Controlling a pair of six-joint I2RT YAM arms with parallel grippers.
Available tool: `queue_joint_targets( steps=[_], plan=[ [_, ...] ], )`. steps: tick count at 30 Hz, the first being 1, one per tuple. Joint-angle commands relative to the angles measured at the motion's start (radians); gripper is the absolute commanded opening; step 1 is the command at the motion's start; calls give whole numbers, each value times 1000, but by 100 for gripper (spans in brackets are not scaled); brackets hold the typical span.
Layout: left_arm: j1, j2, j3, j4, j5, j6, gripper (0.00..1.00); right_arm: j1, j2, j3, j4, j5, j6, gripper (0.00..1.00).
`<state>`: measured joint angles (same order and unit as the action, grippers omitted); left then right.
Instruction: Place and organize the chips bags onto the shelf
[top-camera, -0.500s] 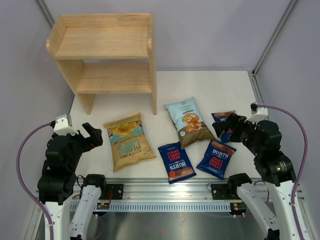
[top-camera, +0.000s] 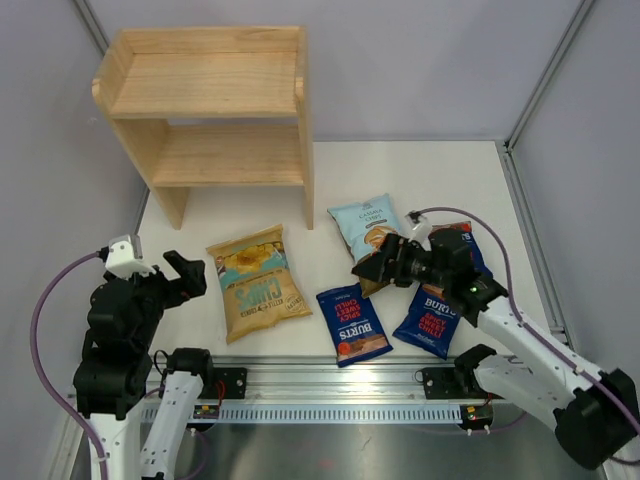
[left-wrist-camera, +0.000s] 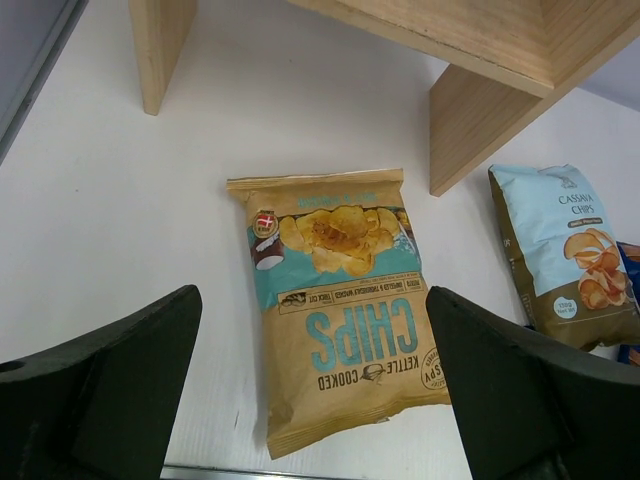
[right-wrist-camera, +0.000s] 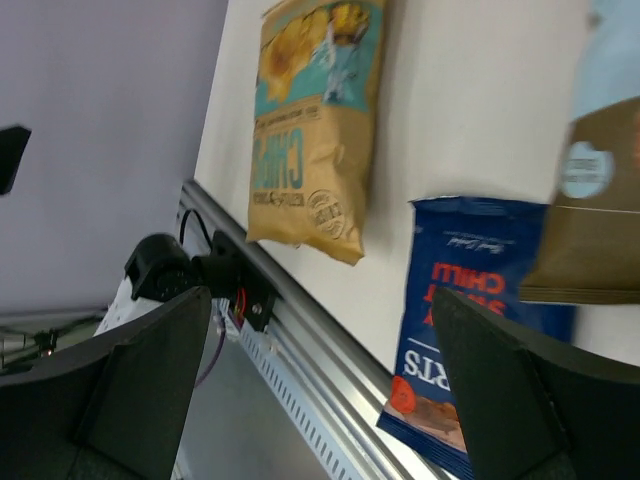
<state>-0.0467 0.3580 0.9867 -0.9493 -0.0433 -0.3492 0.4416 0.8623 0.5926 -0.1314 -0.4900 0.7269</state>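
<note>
We've got the tan bag (right-wrist-camera: 310, 120) top centre, a Burts bag (right-wrist-camera: 470, 320) lower right, and our gripper (right-wrist-camera: 320, 300) spread wide across the bottom.

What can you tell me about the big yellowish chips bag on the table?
The yellow-tan bag lies flat, face up, on the white table, in front of the wooden shelf, slightly angled. It looks crinkly, sealed and full, with a teal band, pictured crisps and the words "CHIPS" and "KETTLE COOKED", upside down from the robot's side. Only the table touches it.
</note>
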Motion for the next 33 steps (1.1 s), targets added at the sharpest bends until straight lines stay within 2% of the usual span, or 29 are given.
queue_joint_targets(
  steps=[1, 6, 10, 15, 19, 23, 25, 26, 28, 31, 33],
  plan=[
    [5, -31, -16, 50, 37, -14, 99, 193, 96, 13, 286, 97, 51, 99],
    [5, -22, -29, 58, 97, -27, 99, 322, 363, -2, 566, 168, 51, 98],
    [5, -14, -20, 52, 141, -30, 99, 381, 628, 55, 679, 165, 25, 98],
    [5, -16, -14, 34, 175, -22, 99, 404, 866, 150, 789, 110, 35, 96],
    [5, -11, -14, 17, 194, -4, 99, 430, 998, 183, 906, 48, 89, 93],
    [5, -11, -22, 9, 194, -2, 99, 468, 1087, 237, 928, 48, 123, 92],
    [5, -14, -22, 6, 197, -2, 99, 479, 1132, 256, 949, 41, 137, 86],
    [5, -16, -22, 6, 197, -1, 99, 483, 1146, 257, 982, 36, 156, 81],
    [5, -24, -25, 3, 191, 1, 99, 485, 1167, 248, 1022, 34, 186, 57],
    [5, -28, -29, -2, 189, 3, 99, 486, 1150, 233, 1066, 42, 192, 30],
    [5, -30, -36, -2, 194, 1, 99, 488, 1114, 225, 1072, 51, 181, 28]
  ],
)
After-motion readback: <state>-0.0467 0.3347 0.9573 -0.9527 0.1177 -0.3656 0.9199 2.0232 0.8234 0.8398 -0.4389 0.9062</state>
